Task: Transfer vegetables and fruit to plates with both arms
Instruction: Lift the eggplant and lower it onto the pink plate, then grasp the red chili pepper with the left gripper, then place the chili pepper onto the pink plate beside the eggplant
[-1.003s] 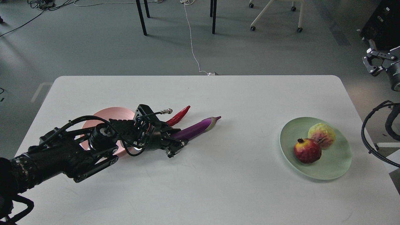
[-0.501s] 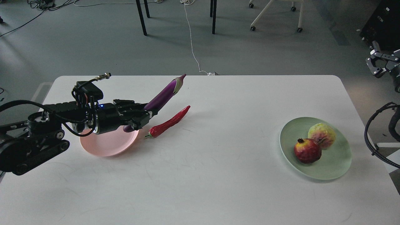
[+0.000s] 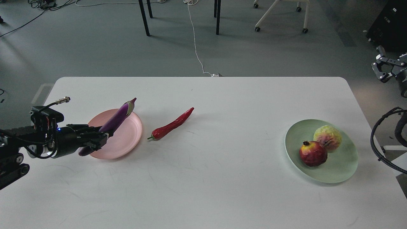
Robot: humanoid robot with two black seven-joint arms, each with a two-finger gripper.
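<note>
Our left gripper [image 3: 97,140] is clamped on the lower part of the eggplant [image 3: 116,121], near its blunt end, which juts out below the fingers toward the left edge of the counter. The eggplant is tilted, its grey-green cap raised and pointing toward the far edge. We judge this grip near one end explains the slant: the long free end rises away from the fingers. It hangs over the pink plate [image 3: 128,140], which sits near the left edge; whether the blunt end touches the plate or the counter, we cannot tell. We judge the step in hand to be setting the eggplant down on this plate.

The chili pepper [image 3: 171,124] lies on the bare counter just beside the pink plate, on its right, green stem toward the plate. It is not yet transferred, and its nearness to the plate suits a short move by the same arm.

Toward the right edge, the green plate [image 3: 343,168] carries the pomegranate [image 3: 313,153] and the yellow-green fruit [image 3: 327,137], touching each other. We judge the fruit portion complete.

Our right gripper [image 3: 383,68] is held off the counter past the far right corner; it appears parted and empty
</note>
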